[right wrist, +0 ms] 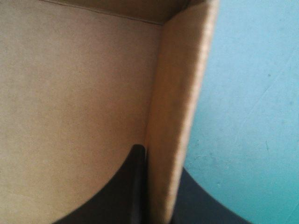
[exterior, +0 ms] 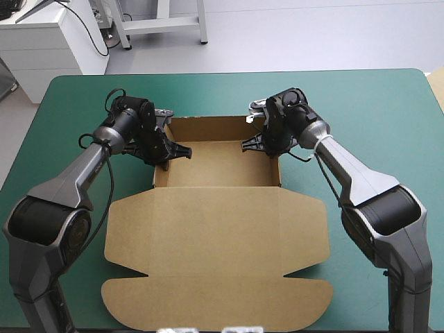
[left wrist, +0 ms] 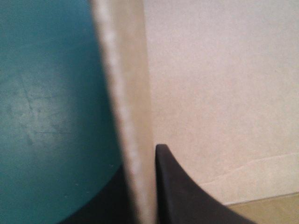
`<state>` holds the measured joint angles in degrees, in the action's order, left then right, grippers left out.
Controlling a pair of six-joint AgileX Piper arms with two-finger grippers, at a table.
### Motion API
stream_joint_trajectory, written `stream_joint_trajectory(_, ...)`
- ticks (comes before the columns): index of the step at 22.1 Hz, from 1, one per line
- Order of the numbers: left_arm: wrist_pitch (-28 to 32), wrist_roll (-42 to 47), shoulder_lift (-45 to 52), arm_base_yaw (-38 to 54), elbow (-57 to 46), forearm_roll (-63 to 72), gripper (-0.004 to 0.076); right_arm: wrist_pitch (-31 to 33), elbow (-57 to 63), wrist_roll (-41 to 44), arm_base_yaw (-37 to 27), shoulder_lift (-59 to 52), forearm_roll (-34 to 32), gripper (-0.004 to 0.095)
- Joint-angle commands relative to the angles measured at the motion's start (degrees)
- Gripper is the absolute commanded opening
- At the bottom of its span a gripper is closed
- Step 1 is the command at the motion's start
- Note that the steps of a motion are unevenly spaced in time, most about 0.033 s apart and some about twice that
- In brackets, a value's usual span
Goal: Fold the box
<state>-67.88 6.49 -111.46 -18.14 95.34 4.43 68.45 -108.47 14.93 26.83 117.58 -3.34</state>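
The brown box [exterior: 218,165] stands mid-table as an open tray, its walls raised and its lid [exterior: 215,239] lying flat toward the front edge. My left gripper [exterior: 172,153] straddles the tray's left wall. In the left wrist view that wall [left wrist: 126,116] runs between the fingers [left wrist: 175,191], with the left gripper [left wrist: 140,189] shut on it. My right gripper [exterior: 254,143] straddles the right wall near the far corner. The right wrist view shows this wall [right wrist: 180,116] pinched in the right gripper [right wrist: 159,189], one finger [right wrist: 131,186] inside the tray.
Bare teal-green cover [exterior: 374,118] lies to both sides of the box and behind it. The lid's rounded flap [exterior: 215,298] reaches close to the table's front edge. A pale tan edge [exterior: 437,87] shows at the table's far right.
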Motion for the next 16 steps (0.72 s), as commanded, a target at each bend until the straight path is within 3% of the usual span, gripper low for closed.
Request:
stream_joint_trajectory(1, 2.5, -5.8, 1.5, -1.0, 1.3, 5.2, -0.0008, -1.1, -1.5, -3.5, 0.7, -2.5, 2.5, -0.0015)
stream_joint_trajectory(3, 1.6, -8.1, 1.5, -1.0, 1.3, 4.3, -0.0006, -0.9, -1.5, -3.5, 0.7, -2.5, 2.5, -0.0005)
stream_joint_trajectory(5, 0.2, -9.6, 1.5, -1.0, 1.3, 3.8, 0.0022, -0.2, -1.5, -3.3, 0.7, -2.5, 1.2, 0.0116)
stream_joint_trajectory(6, -0.6, -9.6, 1.5, -1.0, 1.3, 3.0, 0.0074, 0.6, -1.8, -3.3, 0.7, -2.5, -0.7, 0.0251)
stream_joint_trajectory(7, -0.7, -9.6, 1.5, -1.0, 1.3, 2.2, 0.0109, 1.0, -2.1, -3.3, 0.7, -2.5, -2.0, 0.0299)
stream_joint_trajectory(8, -1.4, -9.6, 1.5, -1.0, 1.3, 0.6, 0.0230, 2.5, -3.0, -3.3, 0.7, -2.5, -5.1, 0.0377)
stream_joint_trajectory(9, -1.7, -9.6, 1.5, -1.0, 1.3, 0.6, 0.0279, 2.9, -3.4, -3.3, 0.7, -2.5, -6.0, 0.0391)
stream_joint_trajectory(10, -2.7, -9.4, 1.5, -0.9, 1.9, 0.7, 0.0407, 2.9, -4.3, -3.3, 0.7, -2.8, -6.2, 0.0397)
stream_joint_trajectory(12, -3.3, -10.3, 1.5, -0.9, 3.7, 1.2, 0.0560, 2.9, -5.6, -3.3, 0.7, -2.8, -5.7, 0.0397)
stream_joint_trajectory(16, -6.0, -10.5, 1.6, -0.9, 8.4, -0.1, 0.0584, 2.9, -6.2, -3.3, 0.7, -2.9, -6.0, 0.0397)
